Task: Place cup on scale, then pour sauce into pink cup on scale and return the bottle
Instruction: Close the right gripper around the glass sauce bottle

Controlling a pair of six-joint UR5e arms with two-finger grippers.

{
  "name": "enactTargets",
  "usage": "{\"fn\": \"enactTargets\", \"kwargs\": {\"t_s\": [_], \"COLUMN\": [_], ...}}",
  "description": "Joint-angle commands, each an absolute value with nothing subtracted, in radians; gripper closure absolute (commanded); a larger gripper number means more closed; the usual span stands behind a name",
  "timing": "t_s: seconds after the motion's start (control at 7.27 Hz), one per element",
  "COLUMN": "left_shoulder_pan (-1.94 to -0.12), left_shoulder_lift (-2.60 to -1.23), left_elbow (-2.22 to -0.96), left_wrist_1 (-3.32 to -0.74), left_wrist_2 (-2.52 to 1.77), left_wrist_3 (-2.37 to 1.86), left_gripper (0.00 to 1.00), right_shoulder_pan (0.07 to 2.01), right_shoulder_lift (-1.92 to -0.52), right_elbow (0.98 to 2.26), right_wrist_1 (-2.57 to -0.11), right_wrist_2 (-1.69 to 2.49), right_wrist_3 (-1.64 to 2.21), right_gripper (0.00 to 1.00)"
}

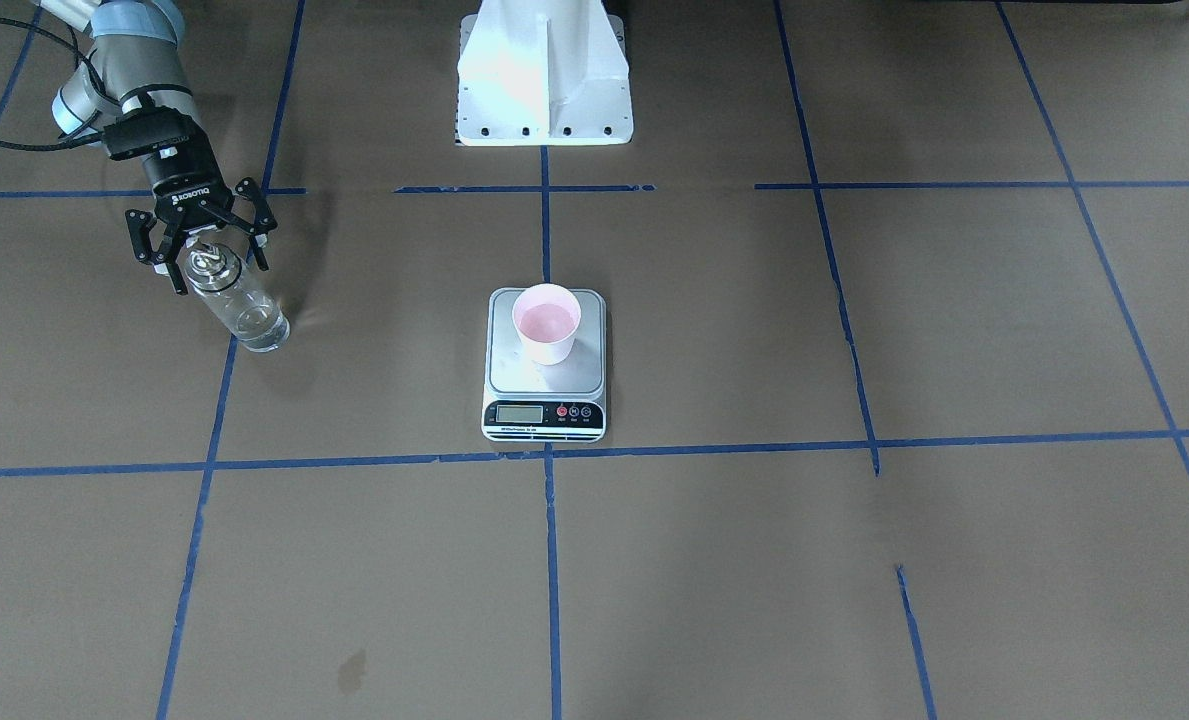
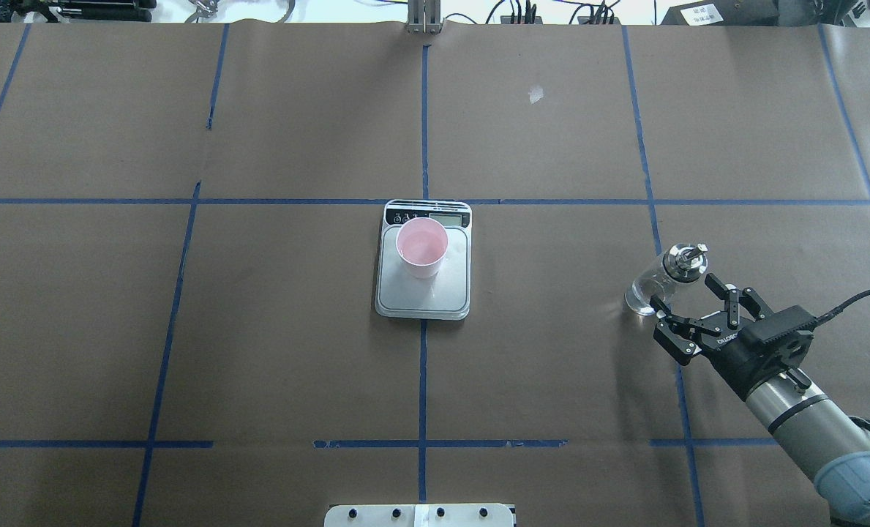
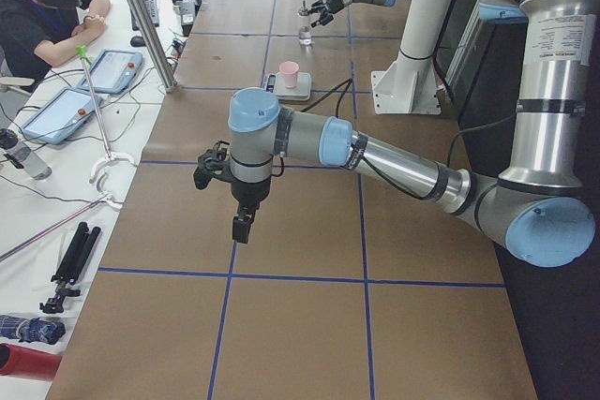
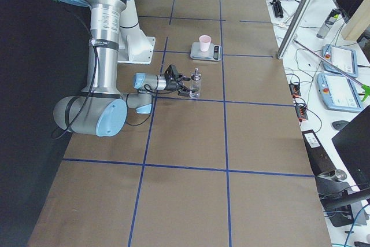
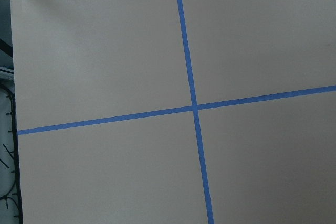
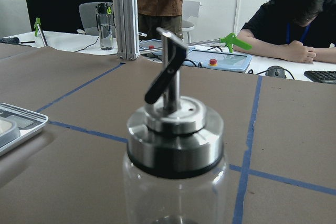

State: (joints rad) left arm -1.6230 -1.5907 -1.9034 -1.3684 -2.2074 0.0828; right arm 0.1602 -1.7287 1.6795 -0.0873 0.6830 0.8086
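One cup (image 1: 546,322), one scale (image 1: 554,380), one bottle (image 1: 236,298).

Right gripper (image 4: 185,89) is extending level from the robot-side edge of the worktop (image 4: 260,143), right at the upright bottle (image 4: 196,84); contact is not discernible. Cup (image 4: 204,42) is standing on scale (image 4: 202,54), well apart, toward the middle of the worktop.

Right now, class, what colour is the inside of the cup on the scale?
Pink; the cup shows best overhead.

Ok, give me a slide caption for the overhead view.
Pink cup on the scale at centre; open right gripper close by the upright glass bottle.
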Motion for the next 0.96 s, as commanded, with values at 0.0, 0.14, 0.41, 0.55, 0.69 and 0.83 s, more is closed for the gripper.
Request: {"fn": "enactTargets", "kwargs": {"t_s": [0.0,0.14,0.41,0.55,0.69,0.83], "left_shoulder_pan": [-1.623,-1.623,-1.621,-1.621,-1.621,-1.621], "left_shoulder_lift": [-1.591,-1.589,-1.589,-1.589,-1.589,-1.589], "left_elbow": [-1.902,-1.902,-1.902,-1.902,-1.901,-1.901], "left_wrist_1": [-1.368,-1.368,-1.368,-1.368,-1.367,-1.368], "left_wrist_2": [-2.207,-2.207,-2.207,-2.207,-2.207,-2.207], "left_wrist_3": [0.083,0.084,0.084,0.084,0.084,0.084], "left_gripper": [0.0,0.0,0.0,0.0,0.0,0.0], "right_shoulder_pan": [0.17,0.184,0.222,0.229,0.235,0.236], "right_shoulder_lift": [-1.688,-1.652,-1.632,-1.626,-1.614,-1.614], "right_elbow": [1.651,1.611,1.592,1.591,1.591,1.589], "right_wrist_1": [-0.087,-0.087,-0.086,-0.087,-0.089,-0.089], "right_wrist_2": [0.687,0.69,0.736,0.738,0.748,0.752], "right_wrist_3": [0.807,0.805,0.792,0.79,0.79,0.788], "right_gripper": [0.0,0.0,0.0,0.0,0.0,0.0]}}
